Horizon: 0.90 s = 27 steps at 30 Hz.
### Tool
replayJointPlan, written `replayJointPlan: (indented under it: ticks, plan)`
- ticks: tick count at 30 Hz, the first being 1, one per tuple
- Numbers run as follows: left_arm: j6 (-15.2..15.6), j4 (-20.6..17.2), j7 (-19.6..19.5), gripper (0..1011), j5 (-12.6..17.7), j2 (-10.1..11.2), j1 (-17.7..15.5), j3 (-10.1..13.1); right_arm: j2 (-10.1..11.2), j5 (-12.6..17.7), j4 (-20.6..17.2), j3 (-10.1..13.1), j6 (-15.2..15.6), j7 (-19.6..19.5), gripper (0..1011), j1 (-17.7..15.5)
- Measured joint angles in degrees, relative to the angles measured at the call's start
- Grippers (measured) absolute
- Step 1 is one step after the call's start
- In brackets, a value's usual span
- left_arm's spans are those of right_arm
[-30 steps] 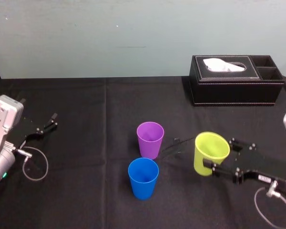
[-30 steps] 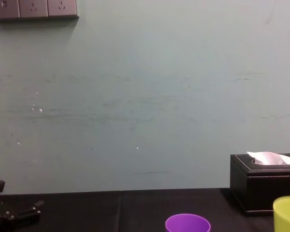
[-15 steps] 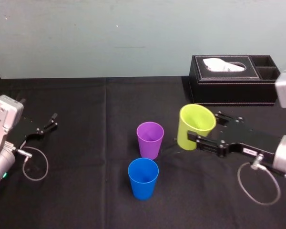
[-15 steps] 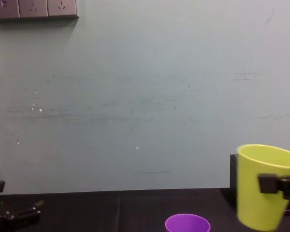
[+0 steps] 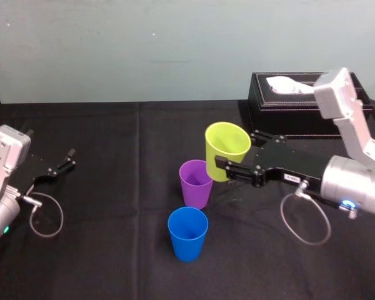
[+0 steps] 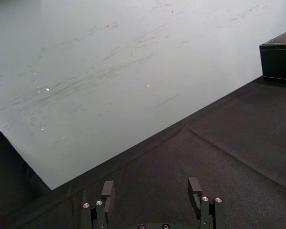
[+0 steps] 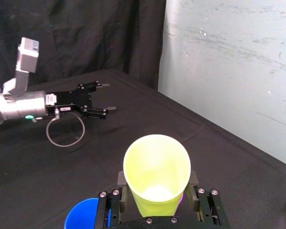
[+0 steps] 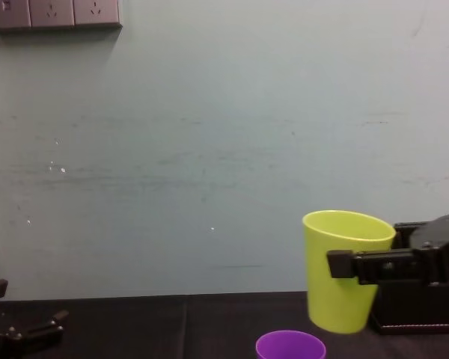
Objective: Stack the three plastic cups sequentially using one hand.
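Head view, right arm: I saw it reach in from the right, low over the black tablecloth [image 5: 112, 144], with its white boxy wrist part [image 5: 340, 94] raised in front of the black tissue box [image 5: 287, 115].
Head view, right gripper [image 5: 235, 149]: it was clamped on the yellow-green tapered plastic cup [image 5: 227, 147], with one flat black finger on each side of the wall below the rim.
Head view, held cup: it sat mouth up, lifted off the cloth, just right of and beyond the purple tapered plastic cup [image 5: 195, 182], overlapping that cup's rim from my angle.
Head view, other cups: the purple one stood upright mid-table, with the blue tapered plastic cup [image 5: 187, 233] upright just in front of it, the two apart.
Head view, left arm: it was parked at the left edge, the left gripper [image 5: 65, 159] pointing inward, well apart from the cups.
Left wrist view: the left gripper's two fingers stood wide apart over bare cloth, with nothing between them.
Right wrist view: the yellow-green cup sat squarely between the right gripper's fingers, its mouth open towards the camera. A slice of the blue cup and a sliver of the purple one showed beneath it.
Chest view: the held cup hung upright, with a black finger across its right side. The purple rim lay lower and slightly left.
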Motion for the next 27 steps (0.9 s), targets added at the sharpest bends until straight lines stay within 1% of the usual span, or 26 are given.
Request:
replayJointPlan:
  ticks: [5, 11, 19, 27]
  plan:
    - [0.0, 0.0, 0.0, 1010, 0.0, 0.0, 0.0, 0.0, -1.9, -1.6, 2.4, -2.4, 1.3, -0.4, 729, 3.2]
    - [0.0, 0.0, 0.0, 1010, 0.0, 0.0, 0.0, 0.0, -3.5, -2.9, 4.8, -4.2, 2.0, -0.5, 729, 5.7]
    - [0.0, 0.0, 0.0, 1010, 0.0, 0.0, 0.0, 0.0, -4.8, -4.0, 7.2, -5.5, 2.4, -0.1, 729, 7.3]
    - [0.0, 0.0, 0.0, 1010, 0.0, 0.0, 0.0, 0.0, -5.6, -4.4, 8.5, -6.1, 2.4, 0.3, 729, 8.1]
